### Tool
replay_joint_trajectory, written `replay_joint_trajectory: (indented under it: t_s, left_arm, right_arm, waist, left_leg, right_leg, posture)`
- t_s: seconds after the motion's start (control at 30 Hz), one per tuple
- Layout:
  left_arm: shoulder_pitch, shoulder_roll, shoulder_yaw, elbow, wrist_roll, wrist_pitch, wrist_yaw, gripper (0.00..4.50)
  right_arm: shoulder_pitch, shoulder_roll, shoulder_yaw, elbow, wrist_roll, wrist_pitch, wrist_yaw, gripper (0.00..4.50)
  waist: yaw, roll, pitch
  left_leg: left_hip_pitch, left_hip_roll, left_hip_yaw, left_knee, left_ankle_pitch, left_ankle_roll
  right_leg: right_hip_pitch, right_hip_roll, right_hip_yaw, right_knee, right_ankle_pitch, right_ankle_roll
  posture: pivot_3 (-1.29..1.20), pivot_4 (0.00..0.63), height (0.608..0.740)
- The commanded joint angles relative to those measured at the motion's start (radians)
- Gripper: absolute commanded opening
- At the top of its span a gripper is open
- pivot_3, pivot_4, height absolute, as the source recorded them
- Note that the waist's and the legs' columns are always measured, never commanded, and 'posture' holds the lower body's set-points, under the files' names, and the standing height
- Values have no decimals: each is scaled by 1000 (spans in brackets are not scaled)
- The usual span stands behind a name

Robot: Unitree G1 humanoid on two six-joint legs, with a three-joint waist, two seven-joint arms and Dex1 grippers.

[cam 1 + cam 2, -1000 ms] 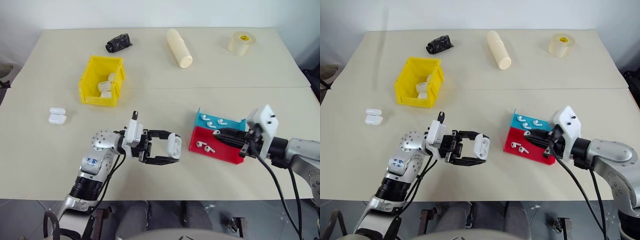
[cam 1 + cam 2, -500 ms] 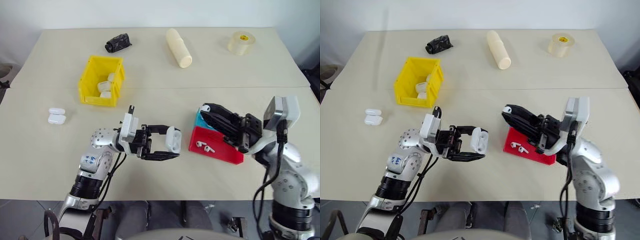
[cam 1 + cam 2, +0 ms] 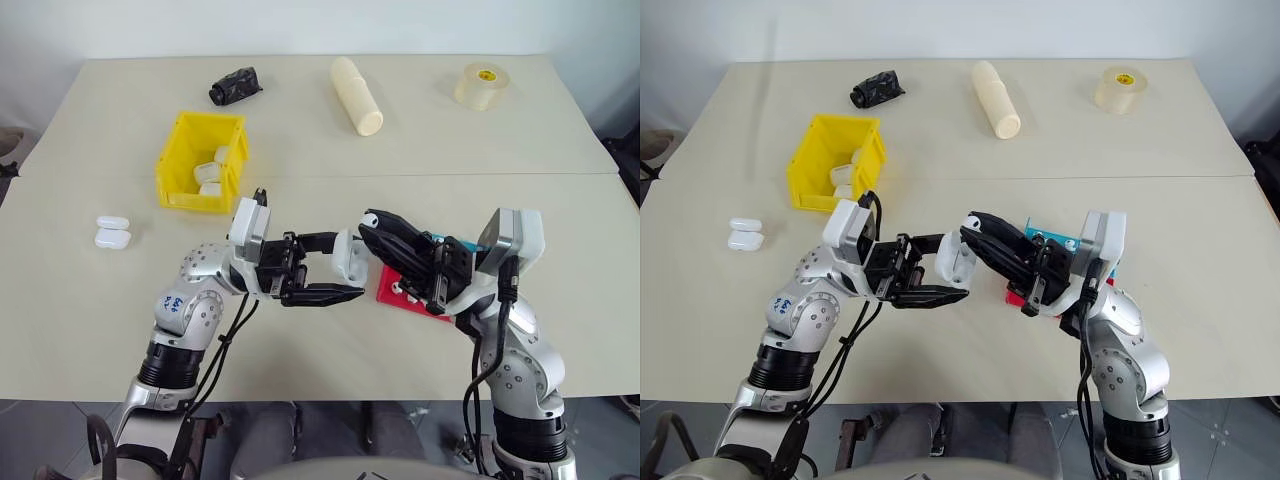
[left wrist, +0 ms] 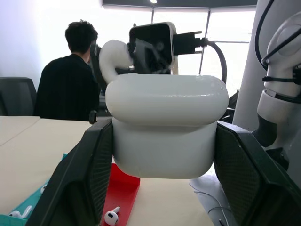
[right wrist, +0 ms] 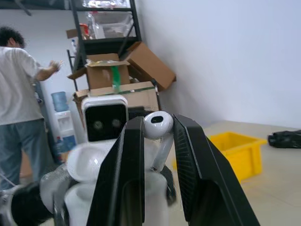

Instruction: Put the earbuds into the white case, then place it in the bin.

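Loading step: above the tabletop's near middle, the left end effector (image 3: 335, 272) is clamped on the white case (image 3: 349, 258). The right end effector (image 5: 157, 136) pinches an earbud (image 5: 158, 127) just beside it. Next, I judge, the stem must be aligned with the case's socket.

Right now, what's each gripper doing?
Left gripper: shut on the white case.
Right gripper: shut on an earbud, beside that case.
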Motion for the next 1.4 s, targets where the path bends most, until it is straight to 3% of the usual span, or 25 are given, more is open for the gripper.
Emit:
replay_joint_trajectory:
  t_s: [0.03,0.7,1.4]
  left_arm:
    - [-17,-6,14,-48,-31,6,7,2798]
    - [-38,-22,15,-54,-42,36,15,2798]
    - [-53,-39,47,-44,-40,34,36,2798]
  right_arm:
    - [9,8,22,0,-18,-52,14,498]
    - [34,-8,75,53,-61,-126,27,498]
    - [94,-133,35,57,-59,-169,59,498]
  waist:
    - [-1,0,0]
    - [-1,0,0]
    - [1,0,0]
  left_leg:
    - [0,0,0,0,0,0]
    - [0,0,0,0,0,0]
    - [0,0,0,0,0,0]
  right_leg:
    - [0,0,0,0,0,0]
    - [0,0,0,0,0,0]
    - [0,0,0,0,0,0]
  posture:
    - [0,150,740]
    - [0,150,740]
    - [0,150,740]
